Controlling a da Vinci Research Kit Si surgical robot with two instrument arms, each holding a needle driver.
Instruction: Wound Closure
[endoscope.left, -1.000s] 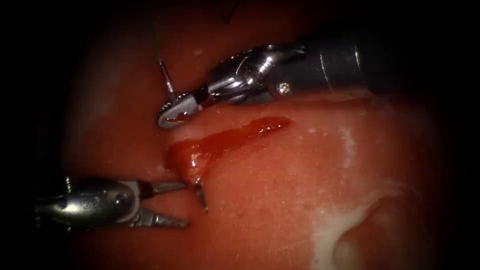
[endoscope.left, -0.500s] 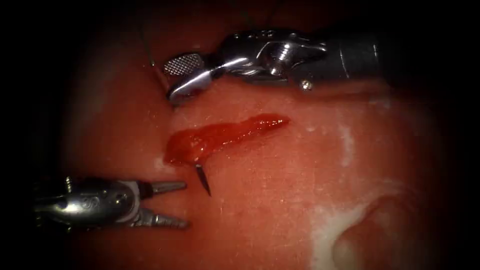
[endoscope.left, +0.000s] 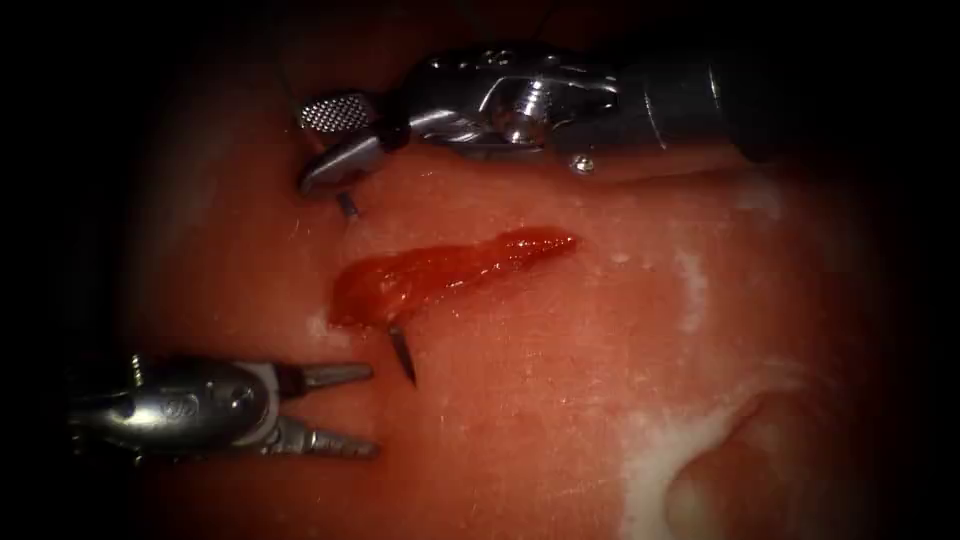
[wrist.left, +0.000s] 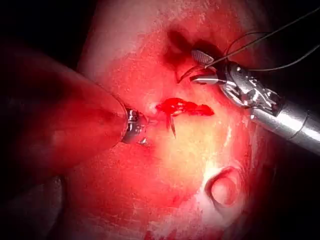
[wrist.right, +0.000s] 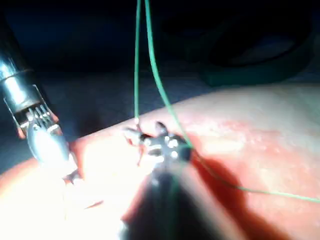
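Note:
The cut (endoscope.left: 450, 268) lies red across the tissue (endoscope.left: 560, 400). The curved needle sits in the tissue under the cut's left end. Its tip (endoscope.left: 403, 357) sticks out just below that end, and its tail (endoscope.left: 347, 205) sticks out above it. My right tool (endoscope.left: 305, 148) hovers over the tail with its jaws open and holds nothing. To the lower left, my left tool (endoscope.left: 372, 411) stands open and empty, just left of the needle tip. The left wrist view shows the needle tip (wrist.left: 172, 128), the left tool (wrist.left: 136, 128) and the right tool (wrist.left: 200, 67). Green thread (wrist.right: 137, 60) rises from the needle's tail.
A pale fatty patch with a round hollow (endoscope.left: 720, 480) lies at the lower right of the tissue. Red fluid fills the cut. The right tool's shaft (endoscope.left: 680, 100) spans the upper right above the tissue.
The right tool, shut on the needle's tail a second ago, has let go, opened and moved up and left. The needle stays in the tissue. The left tool has not moved.

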